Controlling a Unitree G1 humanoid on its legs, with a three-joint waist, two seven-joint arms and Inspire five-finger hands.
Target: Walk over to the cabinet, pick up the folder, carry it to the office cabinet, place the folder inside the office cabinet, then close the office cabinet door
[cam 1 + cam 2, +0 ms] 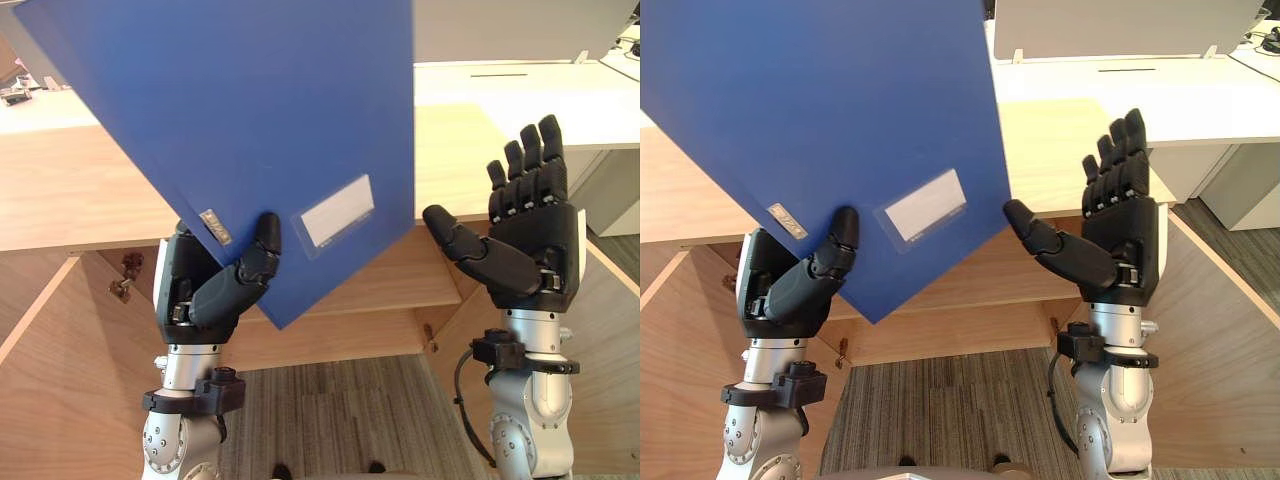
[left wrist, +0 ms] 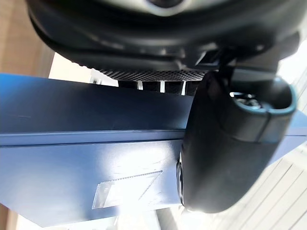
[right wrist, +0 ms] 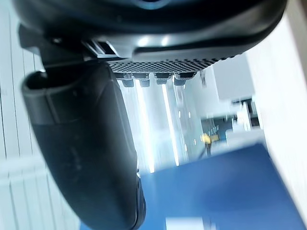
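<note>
1. Folder: the blue folder is up in the air in front of the robot, clear of any surface. The left hand pinches it near its lowest corner, thumb on the labelled face and fingers behind. Gripping so low probably leaves most of the sheet free to go in first.
2. It is held with that corner down, tilted. Its long axis appears to rise up and to the left, with the clear label pocket along the low edge and the upper end running out of view.
3. The right hand is open just to the right, fingers straight up and thumb reaching toward the folder's edge but apart from it. It looks ready to steady the folder.
4. Below and beyond, the office cabinet stands open, its wooden doors swung out on either side. A bare shelf faces the folder's low corner.
5. Farthest off is a white tabletop.
</note>
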